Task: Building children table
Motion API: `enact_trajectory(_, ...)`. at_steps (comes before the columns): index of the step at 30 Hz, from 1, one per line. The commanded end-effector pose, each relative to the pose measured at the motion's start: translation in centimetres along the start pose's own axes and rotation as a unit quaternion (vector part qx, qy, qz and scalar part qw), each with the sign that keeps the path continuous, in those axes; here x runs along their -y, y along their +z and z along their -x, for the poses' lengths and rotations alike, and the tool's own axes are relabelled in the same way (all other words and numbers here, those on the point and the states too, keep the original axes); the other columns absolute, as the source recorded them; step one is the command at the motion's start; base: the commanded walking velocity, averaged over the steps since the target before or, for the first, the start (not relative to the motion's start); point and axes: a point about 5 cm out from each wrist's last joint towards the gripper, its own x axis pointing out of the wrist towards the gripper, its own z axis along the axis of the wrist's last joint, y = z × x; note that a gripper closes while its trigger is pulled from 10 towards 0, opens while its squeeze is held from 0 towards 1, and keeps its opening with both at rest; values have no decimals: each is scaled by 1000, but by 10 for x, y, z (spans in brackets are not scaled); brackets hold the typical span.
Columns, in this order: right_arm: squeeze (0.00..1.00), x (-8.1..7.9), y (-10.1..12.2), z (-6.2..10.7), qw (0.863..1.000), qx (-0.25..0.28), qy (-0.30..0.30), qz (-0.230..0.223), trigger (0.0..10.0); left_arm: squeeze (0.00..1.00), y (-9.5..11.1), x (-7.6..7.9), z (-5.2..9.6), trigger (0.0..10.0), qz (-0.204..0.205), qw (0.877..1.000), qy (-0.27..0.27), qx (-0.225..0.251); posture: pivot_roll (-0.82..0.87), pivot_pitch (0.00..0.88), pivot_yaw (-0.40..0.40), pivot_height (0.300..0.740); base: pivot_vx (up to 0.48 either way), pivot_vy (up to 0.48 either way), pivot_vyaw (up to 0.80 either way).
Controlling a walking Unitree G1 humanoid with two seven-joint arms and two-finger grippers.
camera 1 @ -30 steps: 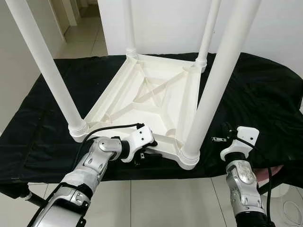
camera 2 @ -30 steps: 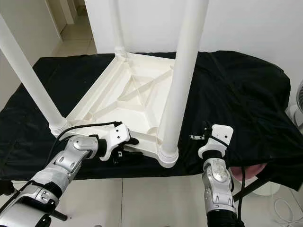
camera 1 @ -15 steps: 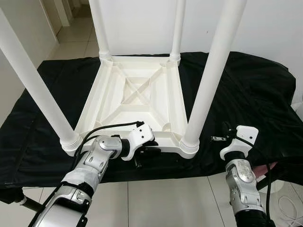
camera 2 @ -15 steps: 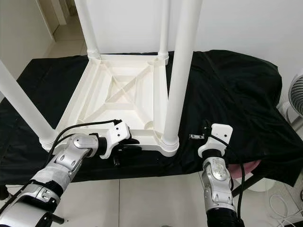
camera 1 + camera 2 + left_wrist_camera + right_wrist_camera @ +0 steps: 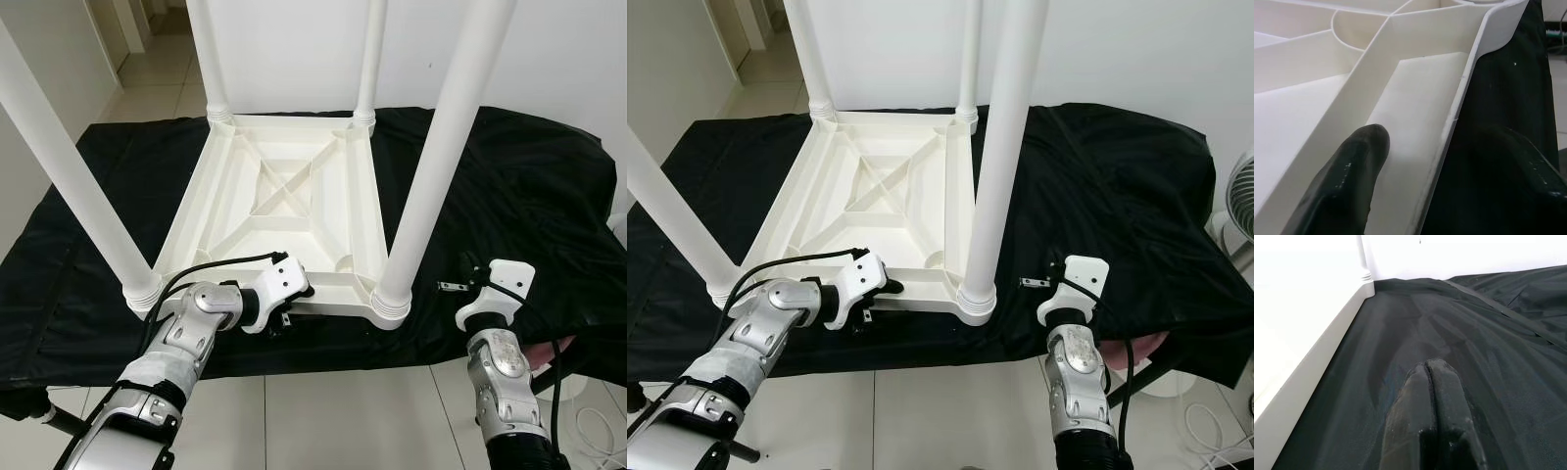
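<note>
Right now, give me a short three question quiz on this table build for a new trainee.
1. True or false: the white table lies upside down on the black cloth with its legs pointing up.
2. How many legs are fitted to the table?
3. Where does the left gripper sit? A: around a leg. B: astride the table's near rim, one finger inside the frame and one outside over the cloth. C: flat on the floor.

Key
1. True.
2. Four.
3. B. The right gripper, fingers pressed together, is over the cloth beside the table.
</note>
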Motion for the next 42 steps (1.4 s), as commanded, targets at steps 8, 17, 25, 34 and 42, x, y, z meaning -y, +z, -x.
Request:
enact_trajectory(8, 1000, -6, -5, 0, 999, -10, 6, -30, 10000, 0, 21, -2, 21, 10000, 48, 988, 81, 121, -105, 0, -6, 740, 0, 0, 0)
enact_trajectory(17, 1000, -14, 1, 8, 991, 4, 112, -67, 10000, 0, 34, 7, 27, 10000, 59, 975, 93, 193, -85, 0, -32, 740, 0, 0, 0)
enact_trajectory(25, 1000, 8, 2, 18, 984, -22, 177, -26, 10000, 0, 39, 20, 30, 10000, 87, 968, 100, 214, -78, 0, -35, 740, 0, 0, 0)
enact_trajectory(34, 0, 20, 6, 35, 970, -40, 240, -1, 10000, 0, 34, 32, 44, 10000, 108, 966, 109, 208, -76, 0, -17, 740, 0, 0, 0)
enact_trajectory(42, 0, 18, 14, 54, 924, -78, 375, 1, 10000, 0, 29, 46, 60, 10000, 127, 966, 111, 196, -76, 0, -5, 740, 0, 0, 0)
